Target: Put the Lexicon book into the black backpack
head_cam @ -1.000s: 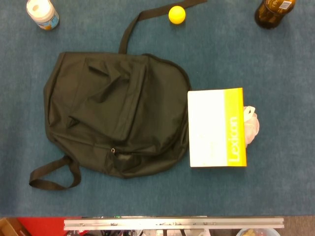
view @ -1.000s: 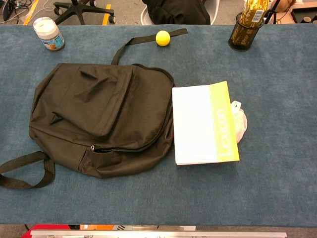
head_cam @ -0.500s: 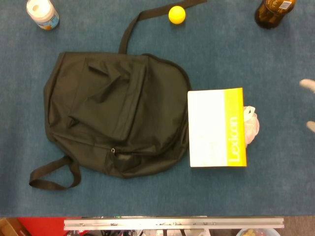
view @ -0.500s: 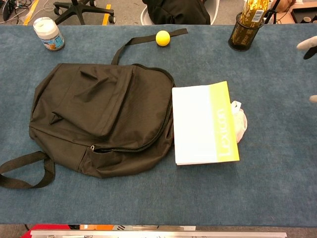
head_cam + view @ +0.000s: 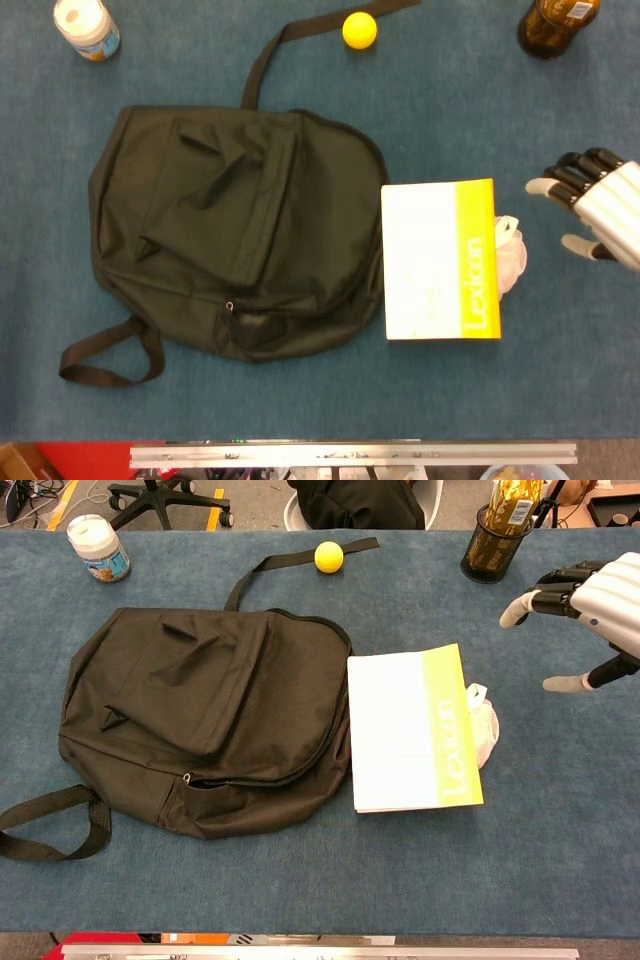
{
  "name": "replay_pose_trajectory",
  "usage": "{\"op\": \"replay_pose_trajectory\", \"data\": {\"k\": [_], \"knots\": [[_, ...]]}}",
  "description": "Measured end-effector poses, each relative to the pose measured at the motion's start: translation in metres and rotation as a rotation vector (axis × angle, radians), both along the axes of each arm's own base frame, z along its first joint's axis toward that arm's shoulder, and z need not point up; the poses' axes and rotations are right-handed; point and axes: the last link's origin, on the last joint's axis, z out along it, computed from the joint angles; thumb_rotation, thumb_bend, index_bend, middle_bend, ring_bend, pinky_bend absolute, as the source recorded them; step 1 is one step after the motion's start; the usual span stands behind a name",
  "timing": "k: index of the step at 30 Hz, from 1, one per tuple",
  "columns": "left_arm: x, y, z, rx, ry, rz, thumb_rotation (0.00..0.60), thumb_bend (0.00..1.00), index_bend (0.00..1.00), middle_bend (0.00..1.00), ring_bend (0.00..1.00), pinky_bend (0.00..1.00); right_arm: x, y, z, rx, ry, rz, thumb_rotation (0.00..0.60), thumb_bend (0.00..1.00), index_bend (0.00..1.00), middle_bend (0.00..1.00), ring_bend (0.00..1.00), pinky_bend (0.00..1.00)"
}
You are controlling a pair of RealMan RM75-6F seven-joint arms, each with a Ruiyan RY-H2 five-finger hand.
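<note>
We have the Lexicon book point(image 5: 440, 260) lying on the blue tabletop point(image 5: 300, 390), cover up, its left edge touching the right flank of the black backpack point(image 5: 230, 235), and our right hand point(image 5: 598, 208) hovers out at three o'clock from it, well clear of the cover. Here's where we could trip: the book lies with its right edge lifted off the cloth, so fingers coming down onto the cover could just shove it sideways into the bag wall instead of getting under it. There's also a pale pink item with a white tag tucked at the book's three o'clock edge, exactly the side we approach from, and we could snag it along with the spine. Bigger worry, in our judgement: the backpack lies collapsed, its zipper line point(image 5: 300, 770) showing only a slim gap, and with our left hand nowhere in either view, nothing props that mouth open. Now the fingers point(image 5: 545, 583): spread apart, thumb held away from the rest, holding nothing, touching nothing. At twelve o'clock sit a yellow ball point(image 5: 360, 29) and a brown bottle point(image 5: 556, 24).
</note>
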Motion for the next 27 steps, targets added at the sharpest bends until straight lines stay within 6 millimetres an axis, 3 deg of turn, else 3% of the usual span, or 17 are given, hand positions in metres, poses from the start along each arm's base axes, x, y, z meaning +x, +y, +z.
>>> {"op": "replay_pose_trajectory", "data": {"k": [12, 27], "knots": [[-0.004, -0.005, 0.001, 0.011, -0.006, 0.018, 0.6, 0.18, 0.07, 0.14, 0.15, 0.17, 0.014, -0.041, -0.037, 0.037, 0.05, 0.121, 0.6, 0.12, 0.37, 0.4, 0.28, 0.34], [-0.006, -0.009, 0.0, 0.013, -0.004, 0.038, 0.6, 0.18, 0.07, 0.14, 0.15, 0.17, 0.016, -0.059, -0.059, 0.051, 0.112, 0.207, 0.6, 0.14, 0.38, 0.4, 0.28, 0.34]]}}
